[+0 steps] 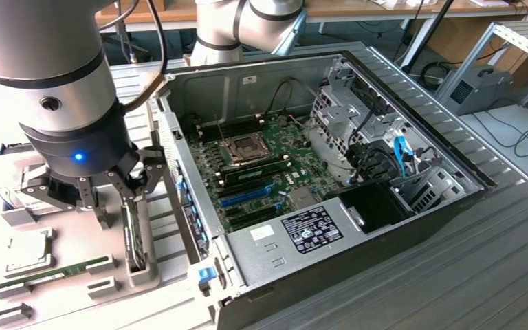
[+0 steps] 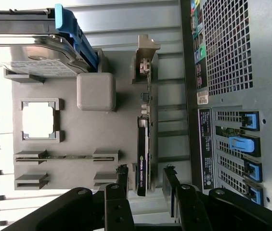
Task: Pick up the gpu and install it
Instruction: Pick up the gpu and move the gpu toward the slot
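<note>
Right now the gpu (image 2: 143,144) is standing on its long edge in a narrow slot of a matte grey moulded tray (image 2: 83,137). It is showing as a thin dark slab with a glossy black shroud edge and a bent silver bracket (image 2: 148,53) at one end. The black fingers (image 2: 168,178) are hanging open over the end opposite the bracket, one on each flat side of the card. A slim gap is showing on both sides, so they are straddling it without gripping it. Elsewhere in the same tray, a rounded grey block (image 2: 96,91) is rising from the surface, a square silver processor chip (image 2: 38,119) is lying flat in a framed pocket, and a long thin memory stick (image 2: 66,157) is sitting between two slotted holders. A silver hard drive (image 2: 30,57) is resting in a bright blue plastic carrier (image 2: 71,29). Just beside the tray, the black computer case (image 2: 227,57) is lying on its side, turning its perforated metal rear panel and blue latches (image 2: 241,143) toward the card. Its open top is exposing the green motherboard (image 1: 255,165). Everything is resting on a table (image 1: 484,275) of ribbed grey metal.
</note>
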Available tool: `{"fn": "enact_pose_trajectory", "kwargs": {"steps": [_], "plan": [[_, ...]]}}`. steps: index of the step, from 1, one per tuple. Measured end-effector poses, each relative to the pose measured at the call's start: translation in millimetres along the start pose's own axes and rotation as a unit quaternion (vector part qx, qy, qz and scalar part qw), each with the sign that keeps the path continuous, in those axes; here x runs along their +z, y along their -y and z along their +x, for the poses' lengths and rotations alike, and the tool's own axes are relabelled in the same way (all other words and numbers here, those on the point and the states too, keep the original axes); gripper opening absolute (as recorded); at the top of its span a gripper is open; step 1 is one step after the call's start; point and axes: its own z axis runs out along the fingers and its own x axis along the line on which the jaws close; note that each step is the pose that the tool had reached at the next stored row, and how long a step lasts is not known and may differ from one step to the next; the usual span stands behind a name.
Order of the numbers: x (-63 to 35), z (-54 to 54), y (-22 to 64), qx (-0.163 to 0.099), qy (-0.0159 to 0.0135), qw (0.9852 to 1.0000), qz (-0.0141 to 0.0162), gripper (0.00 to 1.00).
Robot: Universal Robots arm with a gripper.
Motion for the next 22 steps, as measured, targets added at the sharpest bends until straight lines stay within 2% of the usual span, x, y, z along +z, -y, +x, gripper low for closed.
{"fn": "enact_pose_trajectory", "kwargs": {"steps": [22], "plan": [[4.9, 0.3, 0.2, 0.0, 0.0, 1.0, 0.0, 0.42]]}}
